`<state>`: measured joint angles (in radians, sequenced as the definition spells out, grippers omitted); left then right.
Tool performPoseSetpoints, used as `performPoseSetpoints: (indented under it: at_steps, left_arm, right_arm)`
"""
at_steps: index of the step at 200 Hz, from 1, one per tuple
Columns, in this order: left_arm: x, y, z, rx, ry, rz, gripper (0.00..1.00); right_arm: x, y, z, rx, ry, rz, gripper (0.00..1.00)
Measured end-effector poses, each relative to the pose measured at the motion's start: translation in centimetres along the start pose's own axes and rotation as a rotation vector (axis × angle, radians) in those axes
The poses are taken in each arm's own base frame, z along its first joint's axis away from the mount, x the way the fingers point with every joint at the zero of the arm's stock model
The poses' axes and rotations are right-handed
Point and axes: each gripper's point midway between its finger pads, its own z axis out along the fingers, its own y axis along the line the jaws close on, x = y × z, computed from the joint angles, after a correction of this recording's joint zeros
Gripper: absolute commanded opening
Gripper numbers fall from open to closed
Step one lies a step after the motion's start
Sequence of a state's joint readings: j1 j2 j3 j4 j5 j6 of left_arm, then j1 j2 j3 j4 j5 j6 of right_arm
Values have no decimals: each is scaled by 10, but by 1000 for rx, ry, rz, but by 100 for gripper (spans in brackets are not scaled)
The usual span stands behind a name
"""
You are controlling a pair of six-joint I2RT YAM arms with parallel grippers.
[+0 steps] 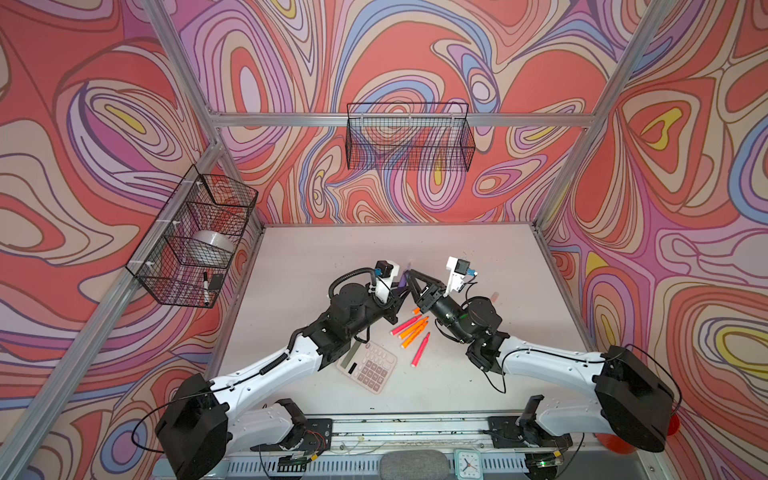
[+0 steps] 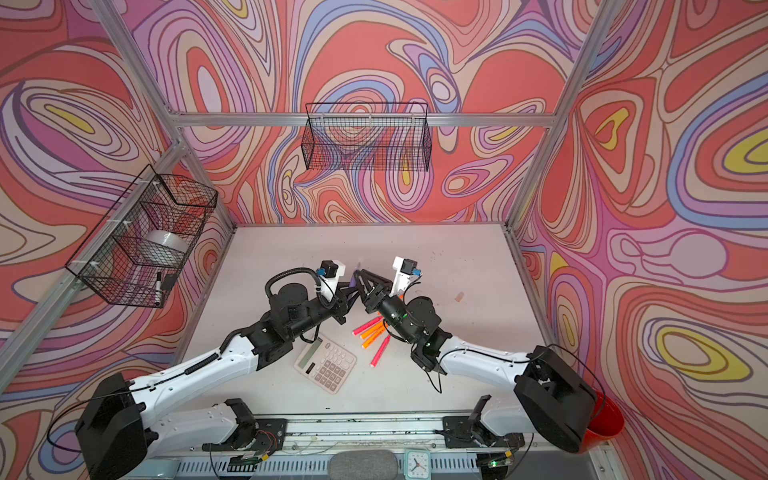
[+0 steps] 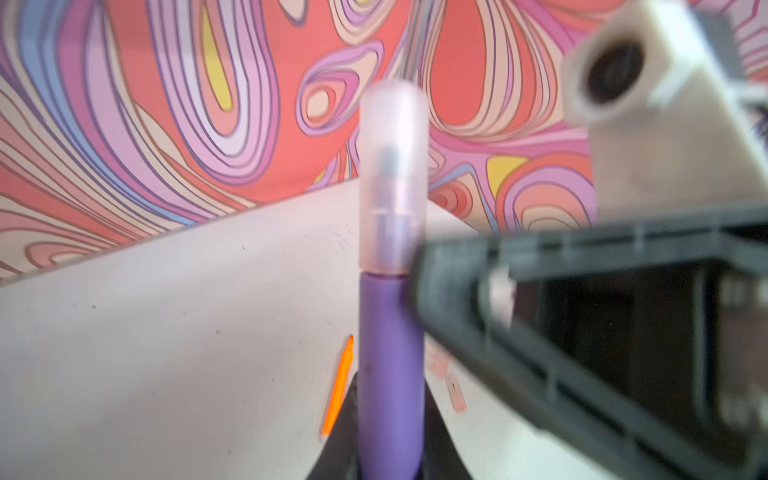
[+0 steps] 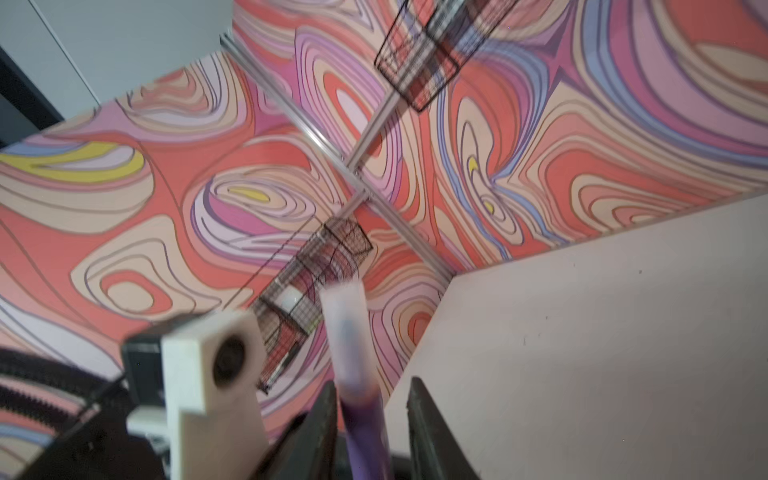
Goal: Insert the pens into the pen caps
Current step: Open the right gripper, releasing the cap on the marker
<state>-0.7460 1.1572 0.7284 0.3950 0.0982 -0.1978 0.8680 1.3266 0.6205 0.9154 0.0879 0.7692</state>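
Left jaws: clenched on the slim purple marker pen (image 3: 390,374).
Cap: pale translucent tube stub (image 3: 392,174), apparently seated on its tip, beyond those jaws.
Right jaws: parted astride the pen; back off straight.

In both top views we see only a sliver of the purple pen (image 1: 402,284) — the rest hides behind the right gripper (image 1: 409,275) and the left arm (image 1: 291,357). The right arm (image 1: 457,316) covers most of one orange pen (image 1: 416,311), and the calculator (image 1: 368,365) loses a corner under the left arm. In the wrist views the pen cap (image 3: 392,174) is blurred — the picture's edge cuts the pen's lower end.
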Motion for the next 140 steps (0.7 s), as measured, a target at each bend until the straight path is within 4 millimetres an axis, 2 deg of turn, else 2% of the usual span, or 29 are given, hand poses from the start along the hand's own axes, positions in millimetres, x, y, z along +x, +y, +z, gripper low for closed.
performPoseSetpoints:
  at_steps: [11, 35, 50, 68, 86, 99, 140]
  left_arm:
    - [-7, 5, -2, -17, -23, -1, 0]
    - [-18, -1, -6, 9, -84, 7, 0]
    - [-14, -3, -10, 25, -91, 12, 0]
    - [-3, -7, -15, 52, -72, 19, 0]
    - [9, -10, -18, 79, -47, 22, 0]
    - [15, -12, -18, 95, -35, 27, 0]
    - [22, -20, -21, 147, -3, 26, 0]
  right_arm:
    - [1, 3, -2, -5, 11, -1, 53]
    - [6, -3, -14, 18, 39, -13, 60]
    - [6, -10, -23, 33, 50, -18, 63]
    - [-6, -12, -30, 35, 46, -29, 64]
    - [-18, -4, -33, 2, 34, -49, 68]
    - [-21, 3, -35, -26, 42, -68, 69]
    - [-29, 28, -21, -80, 77, -107, 64]
